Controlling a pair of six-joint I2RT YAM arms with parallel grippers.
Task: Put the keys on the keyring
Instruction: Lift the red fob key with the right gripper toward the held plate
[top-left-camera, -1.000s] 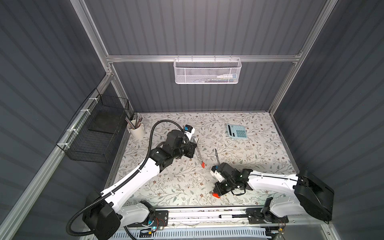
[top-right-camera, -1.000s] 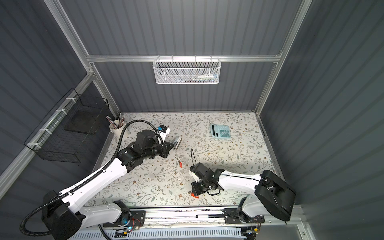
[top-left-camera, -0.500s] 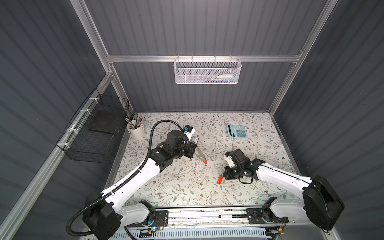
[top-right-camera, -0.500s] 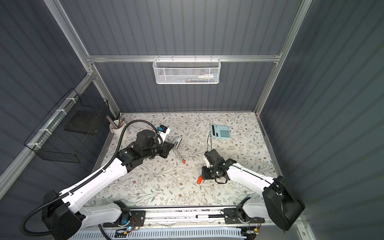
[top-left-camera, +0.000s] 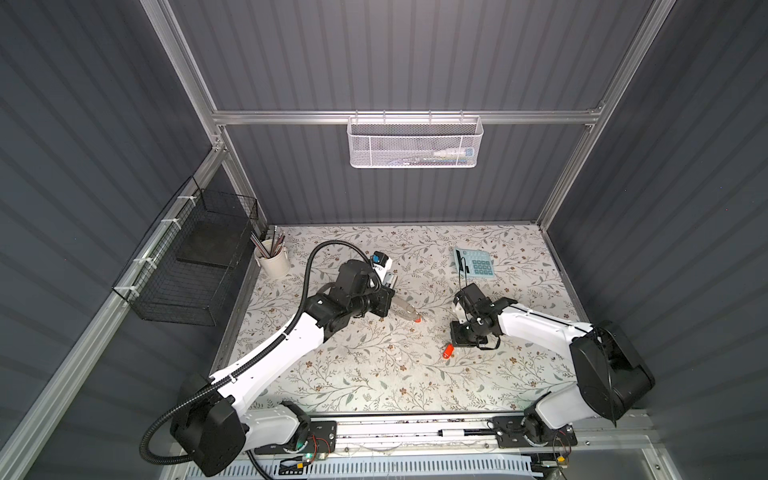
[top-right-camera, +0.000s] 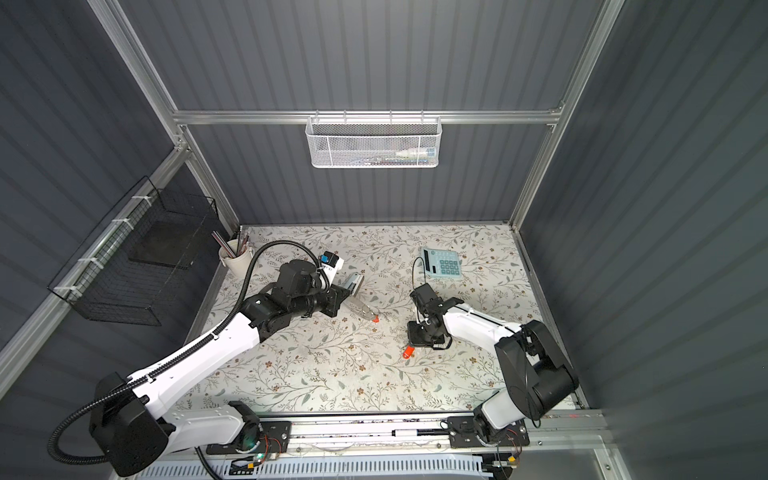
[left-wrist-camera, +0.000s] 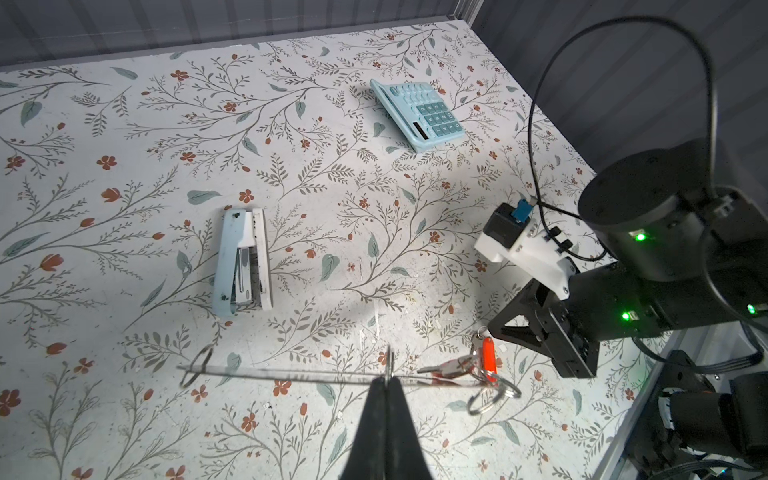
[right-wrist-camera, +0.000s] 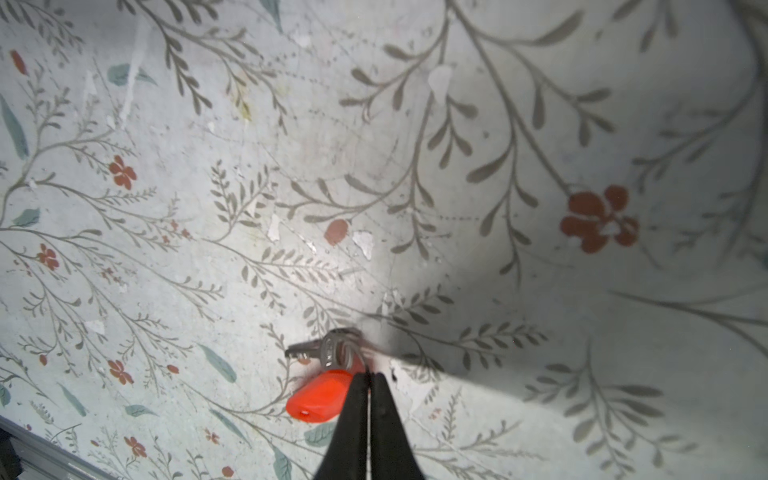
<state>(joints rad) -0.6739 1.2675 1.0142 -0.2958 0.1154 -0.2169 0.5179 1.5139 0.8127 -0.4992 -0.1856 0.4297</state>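
My left gripper (left-wrist-camera: 388, 376) is shut on the keyring (left-wrist-camera: 291, 373), a thin gray plate seen edge-on in the left wrist view. In both top views the keyring (top-left-camera: 405, 309) sticks out from the left gripper (top-left-camera: 394, 304) toward the middle. One red key (top-left-camera: 417, 320) sits at its far end. The second red key (right-wrist-camera: 320, 399) lies on the mat under my right gripper (right-wrist-camera: 368, 374), whose jaws are starting to open at its metal ring. It is well below and in front of the keyring's end.
A pale blue stapler (left-wrist-camera: 243, 259) lies on the floral mat behind the keyring. A blue calculator (top-left-camera: 473, 262) sits at the back right, a white cup of pens (top-left-camera: 272, 259) at the back left. A black wire basket (top-left-camera: 187, 270) hangs on the left wall, a white one (top-left-camera: 415, 143) on the back rail.
My right gripper has moved the second red key from the front middle back and to the right. The keyring's red-tipped end has drifted slightly right in the left gripper.
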